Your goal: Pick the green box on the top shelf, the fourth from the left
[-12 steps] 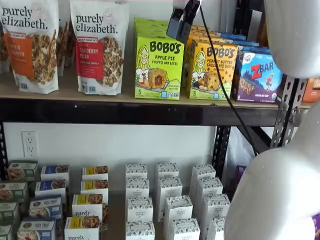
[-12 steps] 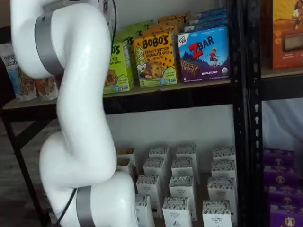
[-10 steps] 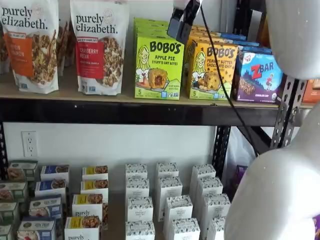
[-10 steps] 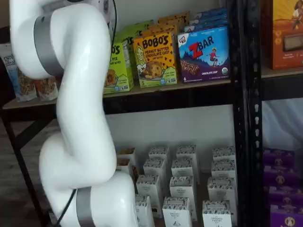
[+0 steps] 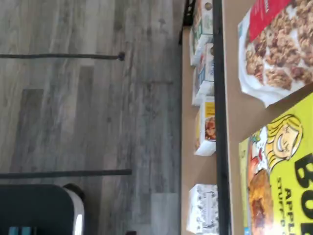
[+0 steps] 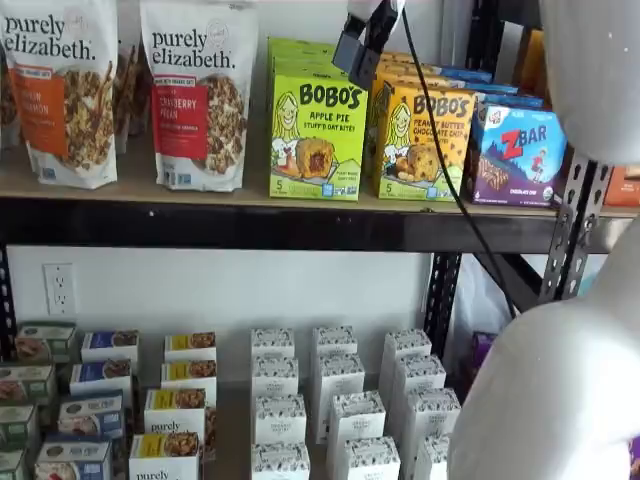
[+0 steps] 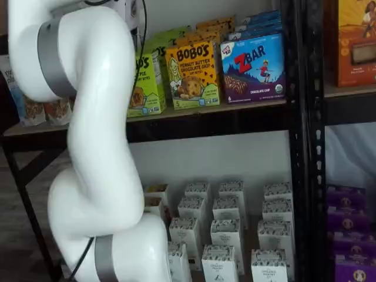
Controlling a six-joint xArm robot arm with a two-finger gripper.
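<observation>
The green box (image 6: 317,135), lime green and reading "BOBO'S APPLE PIE", stands at the front of its row on the top shelf (image 6: 200,222), between a purely elizabeth bag and the yellow-orange Bobo's box (image 6: 425,140). My gripper (image 6: 356,55) hangs from the top edge just above the green box's upper right corner; only its black fingers show, with no plain gap. In a shelf view the green box (image 7: 148,82) is half hidden behind my white arm (image 7: 94,117). The wrist view shows the green box (image 5: 286,191) close up on the shelf board.
Purely elizabeth granola bags (image 6: 198,95) stand left of the green box and a blue ZBar box (image 6: 515,150) at the right. Black uprights (image 6: 565,230) flank the shelf. Several small white boxes (image 6: 335,400) fill the lower shelf. A cable (image 6: 450,180) hangs from the gripper.
The gripper has crept slightly downward above the green box, and the arm has shifted a little. The boxes have not moved.
</observation>
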